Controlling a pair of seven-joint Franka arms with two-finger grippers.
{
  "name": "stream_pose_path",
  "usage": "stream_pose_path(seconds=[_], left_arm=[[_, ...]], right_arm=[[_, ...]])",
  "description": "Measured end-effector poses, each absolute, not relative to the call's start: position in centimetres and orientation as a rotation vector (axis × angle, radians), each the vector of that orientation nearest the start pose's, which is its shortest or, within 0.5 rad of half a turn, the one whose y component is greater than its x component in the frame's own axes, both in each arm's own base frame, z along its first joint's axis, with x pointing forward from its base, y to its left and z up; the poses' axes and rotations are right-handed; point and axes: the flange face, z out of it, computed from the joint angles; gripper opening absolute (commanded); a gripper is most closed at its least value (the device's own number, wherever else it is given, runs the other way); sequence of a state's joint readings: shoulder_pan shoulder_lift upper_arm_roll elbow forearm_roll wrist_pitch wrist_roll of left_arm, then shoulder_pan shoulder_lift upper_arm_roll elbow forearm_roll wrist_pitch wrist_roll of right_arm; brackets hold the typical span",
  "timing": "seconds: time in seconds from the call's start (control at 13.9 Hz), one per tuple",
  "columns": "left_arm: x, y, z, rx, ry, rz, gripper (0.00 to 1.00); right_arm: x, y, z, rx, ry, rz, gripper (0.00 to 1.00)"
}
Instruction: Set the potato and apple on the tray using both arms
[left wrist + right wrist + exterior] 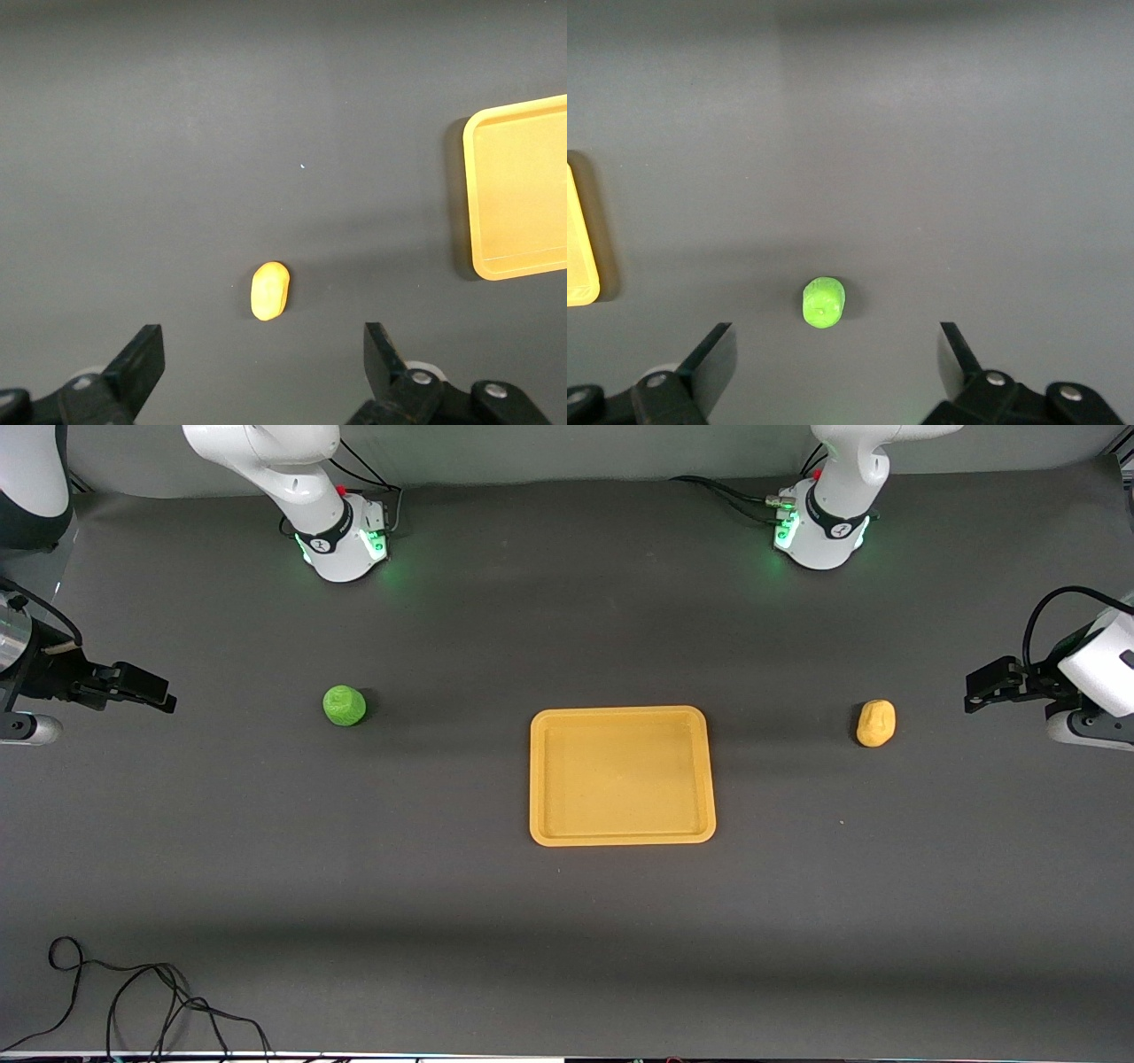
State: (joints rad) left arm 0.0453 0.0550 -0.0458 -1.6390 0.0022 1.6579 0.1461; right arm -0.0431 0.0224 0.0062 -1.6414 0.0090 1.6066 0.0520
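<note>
— What do we have on the worktop [567, 957]?

— We count one tray [622, 837], one apple [344, 705] and one potato [875, 723], plus our two arms. The tray lies flat mid-worktop with nothing in it. The apple rests toward the right arm's end, well apart from the tray; the potato rests toward the left arm's end, also well apart from it.

— And our pincers?

— The left pincer [974, 691] hangs over the worktop's edge at the left arm's end, near the potato, fingers spread wide and holding nothing. The right pincer [164, 695] hangs at the right arm's end, a good way from the apple, fingers likewise apart and bare. Each wrist view shows its own fruit lying between the spread fingertips, farther off on the cloth.

— How do we expect these to handle?

— We judge both to be light, stiff toys with matte skins, so slipping should be small. The apple is roundish and faceted, so it may roll if we nudge it; we would close across its middle, straight down. The potato is a lumpy oval, so we would grip across its narrow waist, not end to end.

— Anything fragile?

— Nothing looks breakable to us. The tray's low rim is the one thing to clear when we bring each fruit in.
</note>
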Motion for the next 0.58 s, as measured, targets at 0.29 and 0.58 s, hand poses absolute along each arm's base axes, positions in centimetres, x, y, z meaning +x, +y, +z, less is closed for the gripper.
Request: stream_pose_path(seconds=[0.29, 0.58], left_arm=[[57.5, 0.1, 56.8, -3.134, 0.234, 0.057, 1.00], [57.7, 0.5, 55.2, -3.130, 0.241, 0.083, 1.00]], right_arm=[[56.2, -2.0, 58.4, -3.129, 0.140, 0.082, 1.00], [56.5, -2.0, 58.6, -3.129, 0.139, 0.072, 1.00]])
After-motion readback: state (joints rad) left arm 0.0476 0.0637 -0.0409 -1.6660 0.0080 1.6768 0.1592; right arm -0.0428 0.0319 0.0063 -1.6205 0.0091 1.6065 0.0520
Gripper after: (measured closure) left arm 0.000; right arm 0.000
